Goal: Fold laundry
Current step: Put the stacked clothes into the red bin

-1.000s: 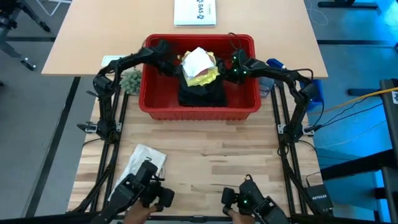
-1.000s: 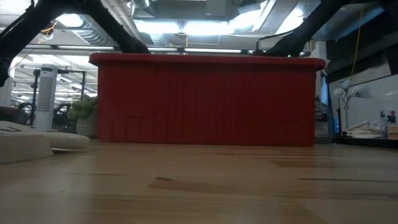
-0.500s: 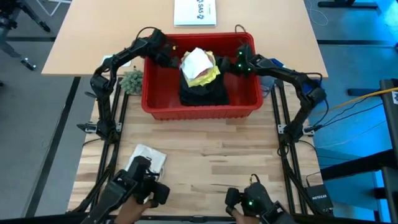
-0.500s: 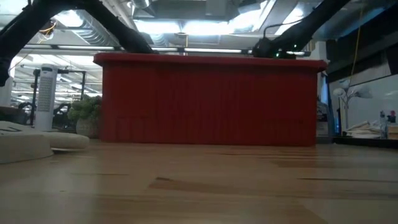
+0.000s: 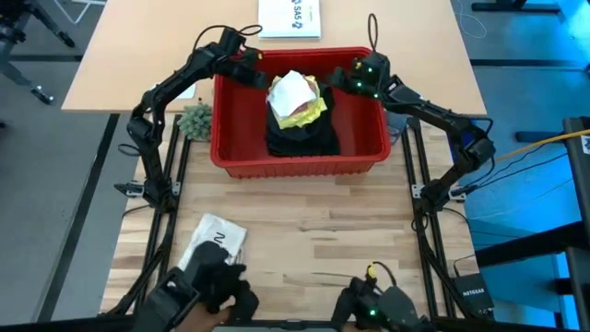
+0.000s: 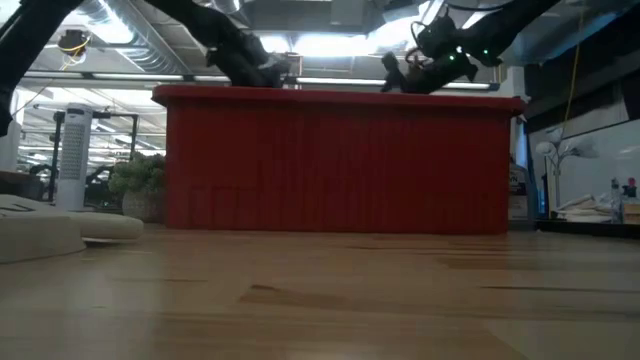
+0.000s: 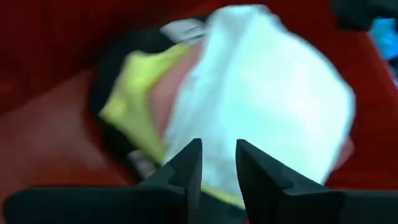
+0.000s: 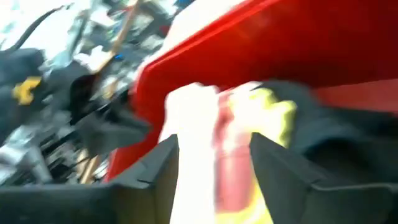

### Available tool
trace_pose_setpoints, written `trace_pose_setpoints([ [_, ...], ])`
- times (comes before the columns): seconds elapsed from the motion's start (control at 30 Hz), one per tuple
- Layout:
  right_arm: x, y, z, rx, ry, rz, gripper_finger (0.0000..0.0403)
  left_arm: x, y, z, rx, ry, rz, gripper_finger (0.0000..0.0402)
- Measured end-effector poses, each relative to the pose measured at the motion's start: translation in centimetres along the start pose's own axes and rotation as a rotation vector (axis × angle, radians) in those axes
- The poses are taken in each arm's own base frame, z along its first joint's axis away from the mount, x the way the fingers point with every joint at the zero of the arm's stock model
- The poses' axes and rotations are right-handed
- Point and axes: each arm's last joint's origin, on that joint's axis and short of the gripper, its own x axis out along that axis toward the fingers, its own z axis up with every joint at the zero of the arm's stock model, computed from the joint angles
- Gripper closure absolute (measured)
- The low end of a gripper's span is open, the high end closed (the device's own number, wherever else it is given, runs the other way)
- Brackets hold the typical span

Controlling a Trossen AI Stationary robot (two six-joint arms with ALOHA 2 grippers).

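Note:
The laundry lies piled inside a red basket point(image 5: 300, 166). A white cloth point(image 5: 293, 90) tops the pile, over a yellow shirt point(image 5: 313, 112), a pink cloth point(image 7: 171, 99) and black trousers point(image 5: 300, 138). My left gripper point(image 5: 251, 74) hovers above the basket's far left part. It is open by a narrow gap, with nothing between its fingers point(image 7: 189, 165). My right gripper point(image 5: 343, 81) hovers above the far right part, open and empty. Both point in at the pile. In the low view the basket's near wall point(image 6: 335, 160) hides the laundry.
A small green plant point(image 5: 195, 120) stands left of the basket and a blue object point(image 5: 407, 95) right of it. A flat white printed item point(image 5: 289, 18) lies on the far table. A white folded thing point(image 5: 218, 238) lies near the front left. Bare wood fills the table's near half.
Both grippers have risen from inside the basket to above its rim, and they now show over the near wall in the low view. Each has tipped its fingers up toward level. The pile has stayed where it was.

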Motion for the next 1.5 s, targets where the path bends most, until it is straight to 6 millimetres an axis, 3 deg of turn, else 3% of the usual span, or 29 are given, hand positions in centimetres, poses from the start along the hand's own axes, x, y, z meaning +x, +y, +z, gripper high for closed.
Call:
trace_pose_setpoints([
  [0.07,0.2,0.7,-0.5,-0.013,0.019,0.04,0.0249,0.1,-1.2,0.2,0.052,-0.018,-0.059,0.0329],
  [0.17,0.6,1.4,-1.5,-0.066,0.036,0.043,0.0341,0.9,-3.4,0.6,0.133,-0.069,-0.146,0.0381],
  [0.23,0.7,1.9,-2.1,-0.105,0.037,0.05,0.0386,1.8,-4.7,0.9,0.188,-0.112,-0.184,0.0393],
  [0.4,0.8,2.0,-2.4,-0.11,0.033,0.025,0.0389,6.6,-5.6,0.4,0.228,-0.109,-0.225,0.0401],
  [0.6,0.8,1.6,-2.6,-0.113,0.072,0.002,0.0399,13.3,-2.0,-1.9,0.101,0.023,-0.134,0.0401],
  [0.73,0.8,1.5,-2.9,-0.11,0.099,-0.005,0.0401,14.5,-0.7,-2.7,0.045,0.089,-0.192,0.0401],
  [0.9,0.8,1.9,-2.6,-0.134,0.086,0.027,0.04,12.9,-1.4,-1.9,0.058,0.046,-0.204,0.0401],
  [1.1,0.5,3.6,-1.6,-0.298,0.115,0.153,0.0394,8.5,-2.9,0.3,0.099,-0.036,-0.207,0.0399],
  [1.23,0.1,5.8,-1.8,-0.488,0.199,0.289,0.0354,5.4,-4.3,0.6,0.216,-0.045,-0.212,0.0377],
  [1.33,-0.6,7.2,-2.8,-0.643,0.355,0.35,0.03,2.4,-6.7,-0.4,0.41,0.013,-0.247,0.035],
  [1.5,-3.2,8.4,-5.7,-0.866,0.714,0.319,0.0209,-1.2,-11.6,-4.5,0.763,0.144,-0.274,0.0293],
])
